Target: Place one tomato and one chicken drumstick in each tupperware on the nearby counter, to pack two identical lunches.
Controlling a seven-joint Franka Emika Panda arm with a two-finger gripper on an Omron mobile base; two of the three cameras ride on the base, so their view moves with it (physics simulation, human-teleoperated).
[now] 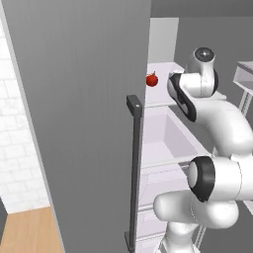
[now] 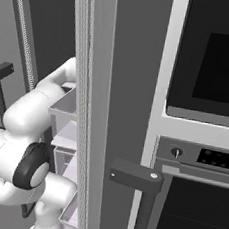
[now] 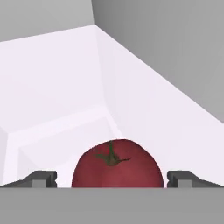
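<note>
The pincer (image 3: 112, 180) is released, its two finger tips spread wide on either side of a red tomato (image 3: 117, 164) that sits between them on a white fridge shelf (image 3: 57, 87). In the left base view the tomato (image 1: 152, 79) rests at the far end of the shelf, past the open grey fridge door (image 1: 84, 113). Judged status: first pickup not yet secured. No tupperware is loaded; both tomatoes and both drumsticks remain to be packed.

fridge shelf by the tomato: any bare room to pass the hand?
Bare white shelf lies beyond and left of the tomato, up to the back wall. It is tight at the tomato itself: the open hand has one fingertip on each side.
</note>
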